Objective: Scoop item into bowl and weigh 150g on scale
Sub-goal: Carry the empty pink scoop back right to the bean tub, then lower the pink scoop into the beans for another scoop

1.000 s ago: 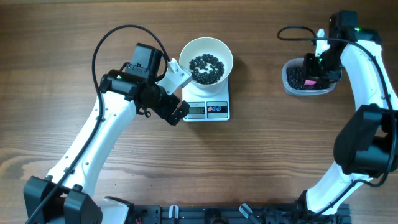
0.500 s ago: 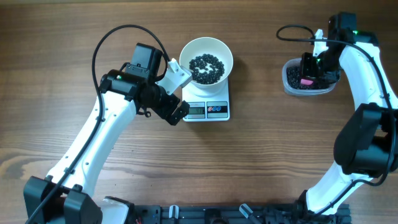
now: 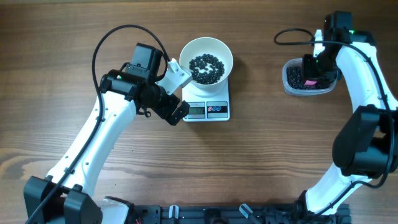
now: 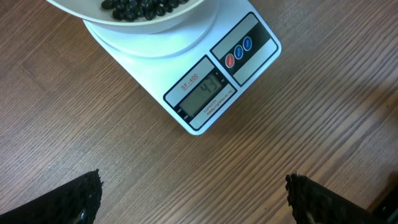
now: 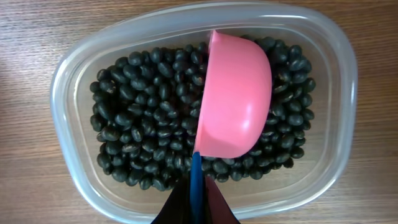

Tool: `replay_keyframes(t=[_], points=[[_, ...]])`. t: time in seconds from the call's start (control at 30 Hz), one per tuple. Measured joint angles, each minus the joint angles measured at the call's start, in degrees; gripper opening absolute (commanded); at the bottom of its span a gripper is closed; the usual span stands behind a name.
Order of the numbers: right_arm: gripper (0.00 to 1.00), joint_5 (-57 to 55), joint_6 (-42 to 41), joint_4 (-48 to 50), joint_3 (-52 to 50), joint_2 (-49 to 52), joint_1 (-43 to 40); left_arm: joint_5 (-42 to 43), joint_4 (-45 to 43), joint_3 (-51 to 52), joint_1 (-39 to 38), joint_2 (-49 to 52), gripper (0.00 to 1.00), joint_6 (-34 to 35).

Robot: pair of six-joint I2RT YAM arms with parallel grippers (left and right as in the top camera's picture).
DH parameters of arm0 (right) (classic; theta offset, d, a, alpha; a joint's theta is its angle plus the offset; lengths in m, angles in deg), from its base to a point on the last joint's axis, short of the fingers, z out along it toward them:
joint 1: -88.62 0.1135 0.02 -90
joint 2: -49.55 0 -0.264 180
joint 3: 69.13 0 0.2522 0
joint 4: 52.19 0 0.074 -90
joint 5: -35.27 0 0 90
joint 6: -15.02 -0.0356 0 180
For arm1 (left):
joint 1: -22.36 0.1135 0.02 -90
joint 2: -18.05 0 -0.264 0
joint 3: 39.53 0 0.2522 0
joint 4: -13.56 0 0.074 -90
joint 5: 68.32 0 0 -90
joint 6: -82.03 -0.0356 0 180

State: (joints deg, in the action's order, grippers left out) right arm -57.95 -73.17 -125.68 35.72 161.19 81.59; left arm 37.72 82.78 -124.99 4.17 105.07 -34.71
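The right hand (image 5: 196,208), clamped on the pink scoop (image 5: 239,93), is shifting slightly among the beans (image 5: 143,124) in the tub (image 5: 68,81), likely gathering another load. The left hand (image 3: 180,92) is waiting wide open, empty, beside the scale (image 3: 217,111) and part-filled bowl (image 3: 225,53).

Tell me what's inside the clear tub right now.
Black beans lie in the tub, with a pink scoop among them, its back toward the camera. The beans beneath it, and whether it holds any, are hidden.
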Motion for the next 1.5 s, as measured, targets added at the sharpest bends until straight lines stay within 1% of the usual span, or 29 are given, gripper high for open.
replay_keyframes(t=[0.1,0.33,0.6,0.8,1.0,1.27,1.5], points=[[0.04,0.2,-0.2,0.4,-0.2,-0.1,0.1,0.0,0.0,0.0,0.0,0.0,1.0,0.0],[0.04,12.2,-0.7,1.0,-0.7,0.2,-1.9,0.0,0.0,0.0,0.0,0.0,1.0,0.0],[0.04,17.2,-1.9,0.2,-0.7,0.9,-2.7,0.0,0.0,0.0,0.0,0.0,1.0,0.0],[0.04,19.1,-1.7,-1.9,-0.7,1.0,-2.8,0.0,0.0,0.0,0.0,0.0,1.0,0.0],[0.04,17.3,-1.5,0.0,-0.7,1.0,-2.5,0.0,0.0,0.0,0.0,0.0,1.0,0.0],[0.04,17.7,-2.2,3.5,-2.5,0.9,-1.5,0.0,0.0,0.0,0.0,0.0,1.0,0.0],[0.04,18.9,-2.2,3.6,-2.8,0.6,-2.3,0.0,0.0,0.0,0.0,0.0,1.0,0.0]])
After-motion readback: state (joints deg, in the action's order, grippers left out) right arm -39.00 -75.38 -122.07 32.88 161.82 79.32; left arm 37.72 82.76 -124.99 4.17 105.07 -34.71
